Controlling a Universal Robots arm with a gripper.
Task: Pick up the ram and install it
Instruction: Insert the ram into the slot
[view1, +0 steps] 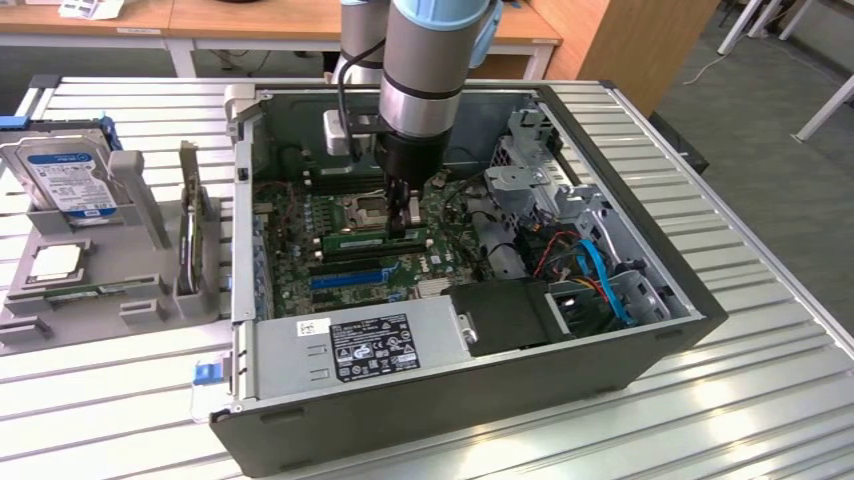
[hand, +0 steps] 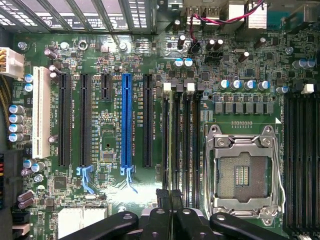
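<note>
Beside the socket (view1: 362, 210), seen from outside, the shut gripper (view1: 404, 229) met the top edge of the ram (view1: 363, 241), pinching or pressing unclear, the ram upright in its slot, seemingly for seating; from the wrist, closed fingers (hand: 162, 197) hung over slots (hand: 182, 140) beside that socket.

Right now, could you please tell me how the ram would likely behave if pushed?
The ram is a thin green board standing on edge on the motherboard below the pincer, so it is probably stiff lengthwise but could tilt if pushed sideways. Being so slim, it is likely light. As a bare circuit board, it seems fragile.
</note>
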